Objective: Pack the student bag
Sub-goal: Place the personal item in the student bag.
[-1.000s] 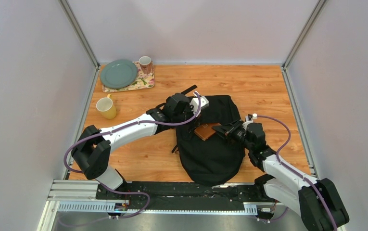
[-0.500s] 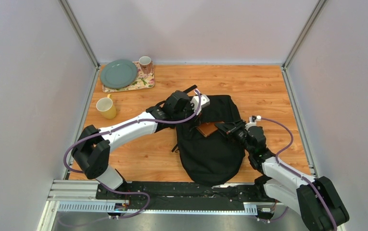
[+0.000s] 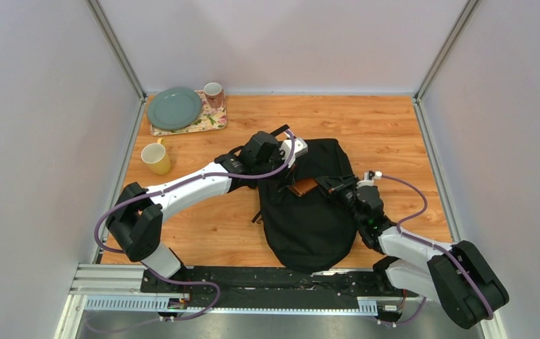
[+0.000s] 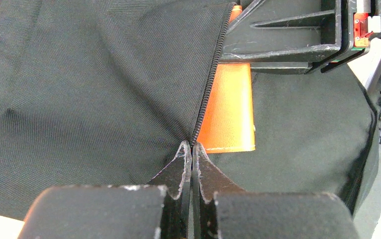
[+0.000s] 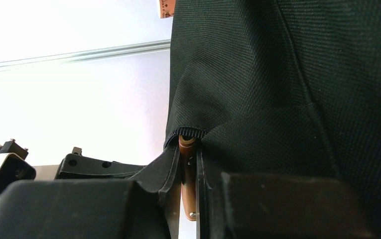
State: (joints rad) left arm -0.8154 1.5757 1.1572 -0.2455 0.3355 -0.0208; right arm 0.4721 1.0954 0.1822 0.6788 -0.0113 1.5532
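One bag: large black soft woven-fabric backpack (image 3: 310, 224), rounded at the near end, lying flat on the wooden table (image 3: 380, 120) between the two arms, by far the biggest item there.
Bag opening: black zip teeth (image 4: 209, 84) along a parted edge, coarse weave plain in both wrist views.
Left gripper (image 4: 192, 147): clenched, tips pinched together on the zip edge of the backpack.
Right gripper (image 5: 188, 164): clamped on a flat brown leather wallet (image 4: 228, 112), thin side between the fingers, far end tucked under the zip edge.
Hidden: bag interior; most of the wallet from above, covered by fabric and gripper.
Hard to make out: shoulder straps, only a black strap end (image 3: 277, 132) showing at the far side.
Washed out: left part of the right wrist view, near white.
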